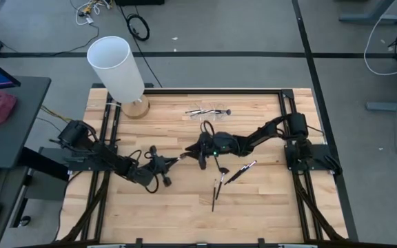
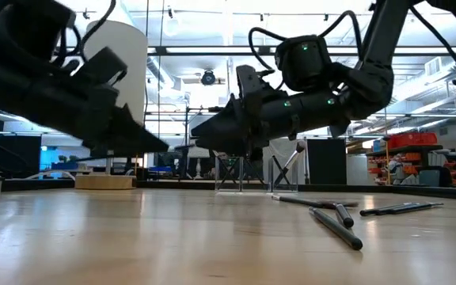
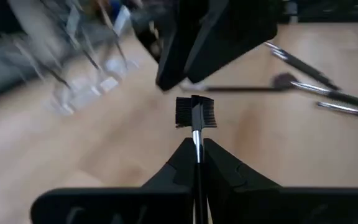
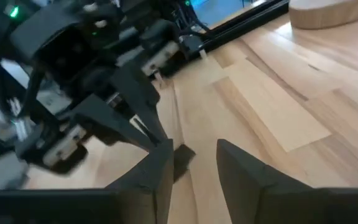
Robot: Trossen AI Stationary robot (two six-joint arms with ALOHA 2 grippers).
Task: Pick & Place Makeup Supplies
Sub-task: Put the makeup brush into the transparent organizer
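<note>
My left gripper (image 3: pixel 197 144) is shut on a thin makeup brush with a silvery shaft and a dark comb-like head (image 3: pixel 196 112). It holds the brush clear of the table near the middle (image 1: pixel 178 159). My right gripper (image 4: pixel 194 152) faces it from the table's right, open. The brush head (image 4: pixel 182 155) shows just inside one of its fingers; whether they touch, I cannot tell. Several more brushes lie flat on the wood: one (image 1: pixel 216 191) and another (image 1: pixel 240 172). A clear holder (image 1: pixel 209 110) with brushes stands farther back. My left gripper pinches the brush's silvery shaft (image 3: pixel 197 152) between its two fingertips, a little behind the head. The fingers come nearly level from the table's left and lie along the brush. The brush sticks out ahead of them toward the right gripper, clear of the table.
A tall white cylinder (image 1: pixel 116 69) on a round wooden base (image 1: pixel 135 107) stands at the far left corner. Loose brushes (image 2: pixel 335 222) lie on the near right of the table. Black rails (image 1: pixel 287 124) run along both sides.
</note>
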